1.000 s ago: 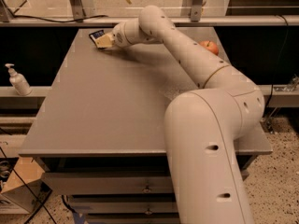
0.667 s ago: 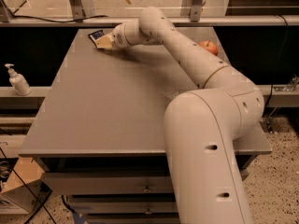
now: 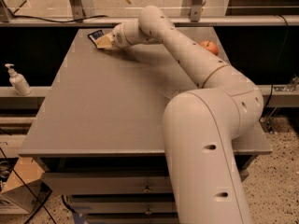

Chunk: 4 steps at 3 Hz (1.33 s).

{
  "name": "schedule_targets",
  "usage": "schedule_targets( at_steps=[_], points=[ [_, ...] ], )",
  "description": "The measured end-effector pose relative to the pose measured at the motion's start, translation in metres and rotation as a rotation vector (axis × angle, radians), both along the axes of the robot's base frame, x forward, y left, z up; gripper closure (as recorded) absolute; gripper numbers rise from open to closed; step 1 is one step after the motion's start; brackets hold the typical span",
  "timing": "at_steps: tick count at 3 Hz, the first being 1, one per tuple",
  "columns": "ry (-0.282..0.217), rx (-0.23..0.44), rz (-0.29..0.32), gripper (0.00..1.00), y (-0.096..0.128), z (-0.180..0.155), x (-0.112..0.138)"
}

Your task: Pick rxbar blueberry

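The rxbar blueberry (image 3: pixel 96 34) is a small flat dark navy bar with white lettering, lying at the far left corner of the grey table (image 3: pixel 107 106). My gripper (image 3: pixel 105 41) is stretched out to that corner and sits right against the bar's near right side, covering part of it. I cannot tell whether the bar rests on the table or is lifted off it.
A red apple (image 3: pixel 209 47) lies at the table's far right, behind my arm. A soap pump bottle (image 3: pixel 17 80) stands on a ledge left of the table. A cardboard box (image 3: pixel 18 188) sits on the floor at lower left. A railing runs behind the table.
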<state>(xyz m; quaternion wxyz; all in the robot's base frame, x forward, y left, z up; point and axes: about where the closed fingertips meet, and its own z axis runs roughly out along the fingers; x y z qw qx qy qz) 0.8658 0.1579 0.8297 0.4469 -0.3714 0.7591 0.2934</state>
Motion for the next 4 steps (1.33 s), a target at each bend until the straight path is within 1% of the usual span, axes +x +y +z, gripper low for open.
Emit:
schedule_targets(
  at_steps=[4],
  points=[
    [-0.001,0.0,0.0,1.0,-0.0002,0.0007,0.0]
  ],
)
